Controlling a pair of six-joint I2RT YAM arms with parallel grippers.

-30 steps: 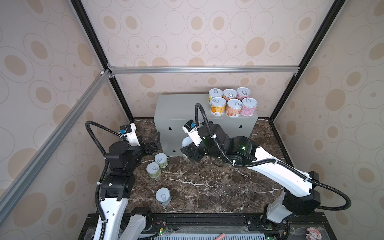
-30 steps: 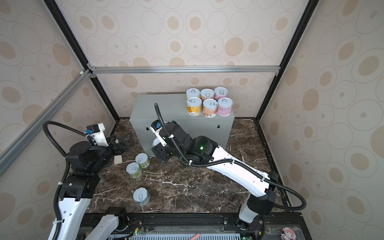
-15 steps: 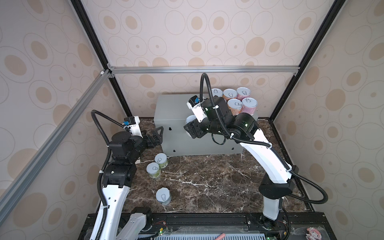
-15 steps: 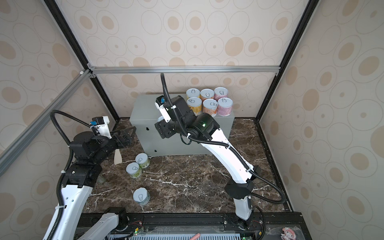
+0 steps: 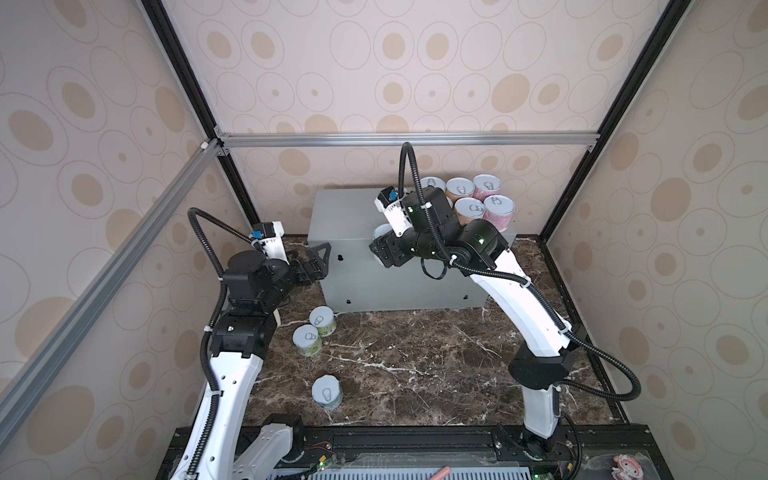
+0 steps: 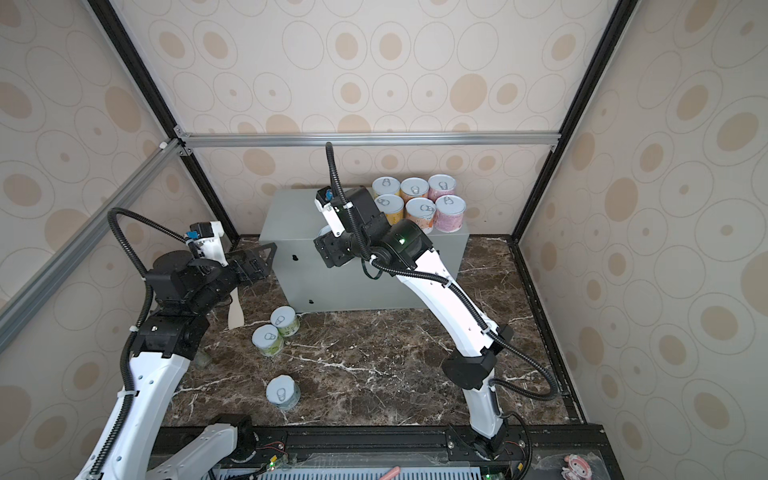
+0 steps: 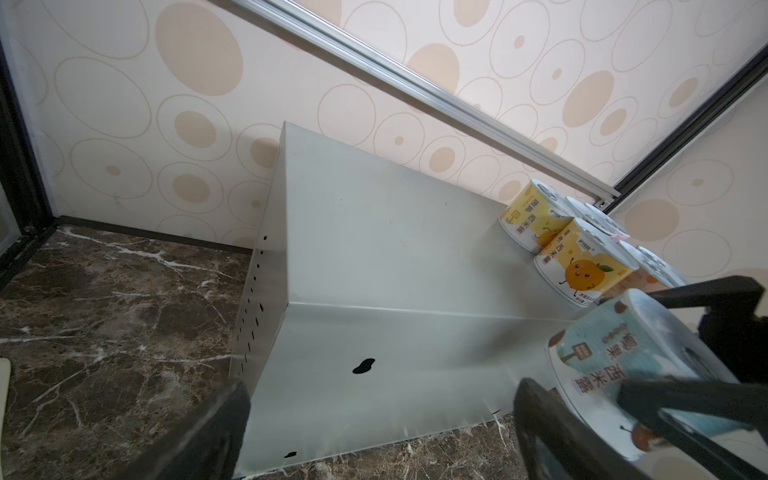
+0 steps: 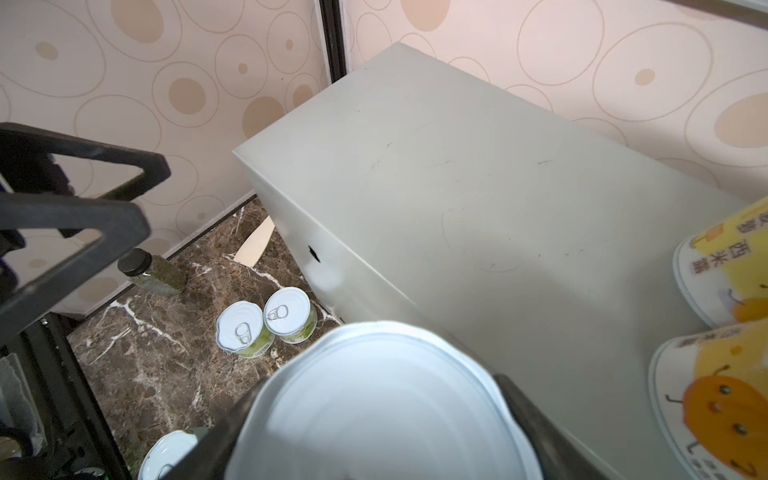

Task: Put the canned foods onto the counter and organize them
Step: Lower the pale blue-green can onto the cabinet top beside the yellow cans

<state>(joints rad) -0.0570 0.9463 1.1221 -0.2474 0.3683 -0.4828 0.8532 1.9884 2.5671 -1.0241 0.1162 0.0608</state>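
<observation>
Your right pincer [image 5: 382,246] grasps the blue can [image 7: 615,357] over the front edge of the worktop [image 5: 345,216], near the yellow cans [image 7: 582,274] on it. Release early and it falls off; swing wide and you topple them. Your left pincer [image 5: 316,260] gapes empty beside the worktop.

Six cans [image 6: 421,206] top the counter [image 6: 291,216], a blue can [image 7: 615,357] hangs over its edge, three cans [image 6: 268,337] stand below.
</observation>
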